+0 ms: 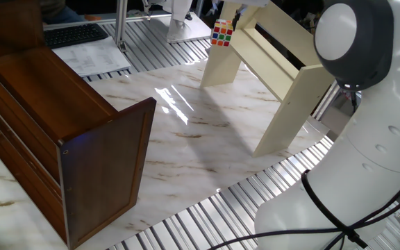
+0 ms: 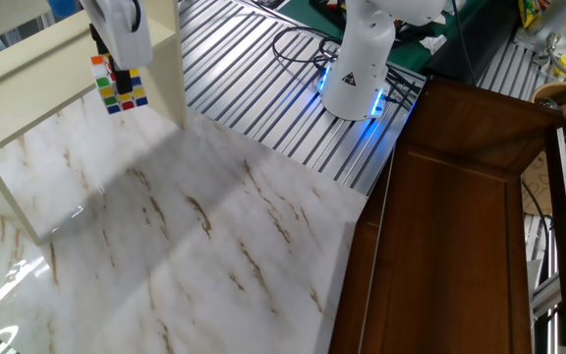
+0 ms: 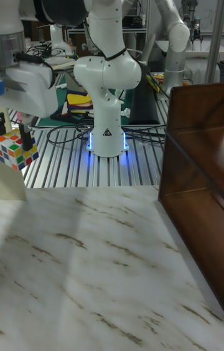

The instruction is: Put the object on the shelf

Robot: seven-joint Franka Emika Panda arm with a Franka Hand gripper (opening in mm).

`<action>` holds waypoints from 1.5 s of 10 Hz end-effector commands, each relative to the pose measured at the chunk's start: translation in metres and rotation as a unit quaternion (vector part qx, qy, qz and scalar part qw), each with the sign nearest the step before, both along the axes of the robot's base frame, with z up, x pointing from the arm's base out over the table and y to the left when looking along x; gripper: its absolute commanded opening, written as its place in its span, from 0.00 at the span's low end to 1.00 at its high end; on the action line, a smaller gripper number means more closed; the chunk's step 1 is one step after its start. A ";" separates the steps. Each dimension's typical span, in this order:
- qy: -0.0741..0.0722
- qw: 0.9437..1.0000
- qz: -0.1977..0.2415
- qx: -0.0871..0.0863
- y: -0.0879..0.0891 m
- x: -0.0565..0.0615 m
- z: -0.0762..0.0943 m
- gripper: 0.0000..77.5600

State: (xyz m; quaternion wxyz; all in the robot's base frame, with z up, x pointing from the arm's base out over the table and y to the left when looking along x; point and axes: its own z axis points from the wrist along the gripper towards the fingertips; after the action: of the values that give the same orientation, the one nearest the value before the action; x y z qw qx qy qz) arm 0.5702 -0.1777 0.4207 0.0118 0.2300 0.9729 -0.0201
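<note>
One small multicoloured puzzle cube (image 1: 221, 32) hangs beside the cream wooden shelf (image 1: 278, 66). From the other side, fingers (image 2: 112, 67) pinch its top above the marble counter (image 2: 180, 246). Tall view: rigid, light, smooth-faced; flat opposite sides suit gripping.

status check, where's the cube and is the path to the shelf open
Gripper shut on cube, carried above the marble table. Cube beside the cream shelf, not yet on a board. Nothing seen between them.

Cube (image 1: 221, 32) held in the gripper (image 3: 14, 131) above the table (image 1: 207, 146), just beside the shelf (image 1: 276, 66); cabinet (image 1: 54, 132) stands on the table's opposite side.
</note>
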 end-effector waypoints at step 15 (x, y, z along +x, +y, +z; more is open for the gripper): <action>-0.013 1.000 0.015 -0.003 -0.068 -0.024 0.019 0.02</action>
State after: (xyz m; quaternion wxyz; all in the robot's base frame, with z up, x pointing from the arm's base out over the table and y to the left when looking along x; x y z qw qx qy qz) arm 0.5501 -0.2303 0.4350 0.0246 0.2396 0.9703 -0.0205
